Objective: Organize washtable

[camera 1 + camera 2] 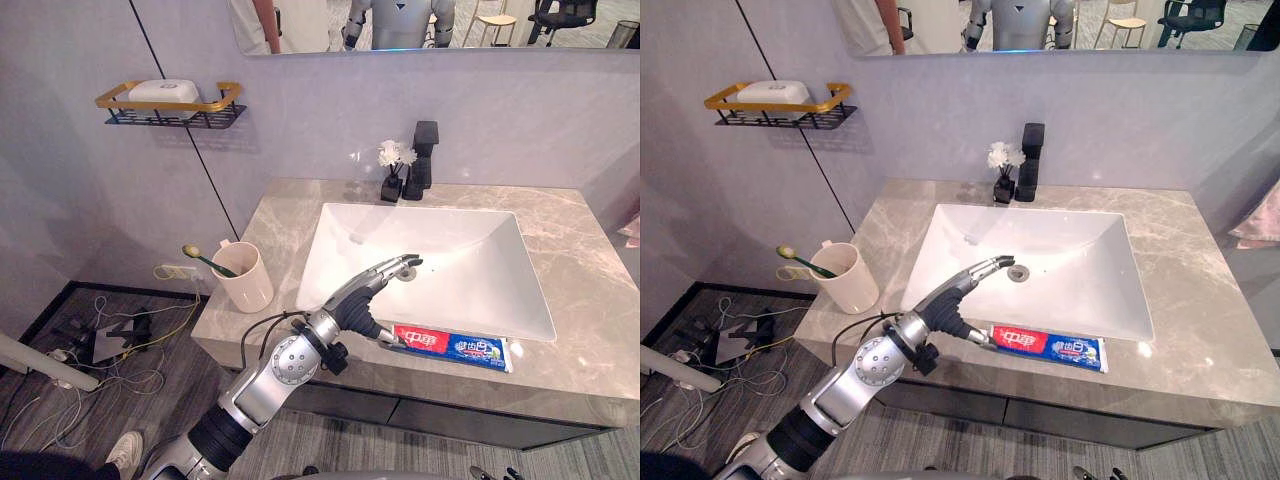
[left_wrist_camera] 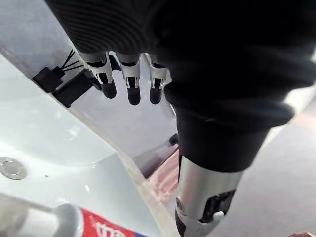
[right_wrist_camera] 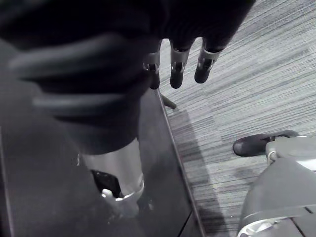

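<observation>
Over the sink's [image 1: 462, 250] near rim, L-eye view: left hand [image 1: 365, 292], fingers straight and close together, holding nothing. Toothpaste tube [image 1: 452, 347] lies flat on the counter's [image 1: 582, 292] near strip, just right of the thumb. Cup [image 1: 243, 278] w/ toothbrush [image 1: 203, 258] stands at far left.

R-eye view: same layout.

L wrist view: fingers straight, tube's cap end by sink rim.

R wrist view: right hand [image 3: 177, 69], fingers straight, empty, above floor [image 3: 256, 94].

one toothpaste tube [image 1: 455, 346], one cup [image 1: 243, 277], one toothbrush [image 1: 205, 259], one soap bar [image 1: 163, 92], one faucet [image 1: 422, 158], one flower vase [image 1: 391, 185]
</observation>
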